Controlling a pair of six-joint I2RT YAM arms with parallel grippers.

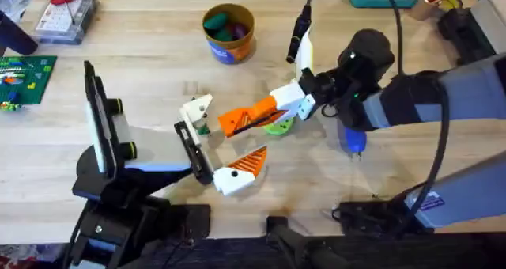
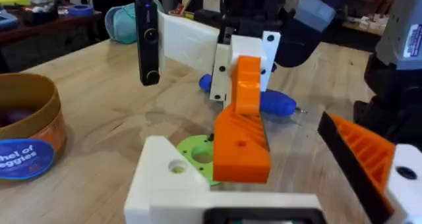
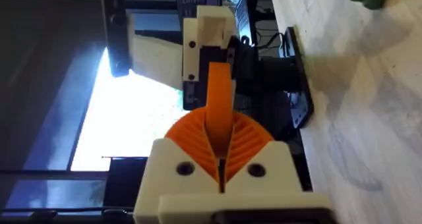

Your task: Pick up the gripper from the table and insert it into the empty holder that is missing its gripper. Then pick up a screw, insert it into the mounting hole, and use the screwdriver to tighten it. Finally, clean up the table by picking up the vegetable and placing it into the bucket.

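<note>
Overhead: gripper beside empty holder

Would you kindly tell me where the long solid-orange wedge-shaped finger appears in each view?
Overhead: the long solid-orange wedge-shaped finger lies mid-table, held by the right gripper.
Left wrist: centre.
Right wrist: centre, seen end-on.
Shared landmark: the green disc beneath it, also in the left wrist view.
</note>
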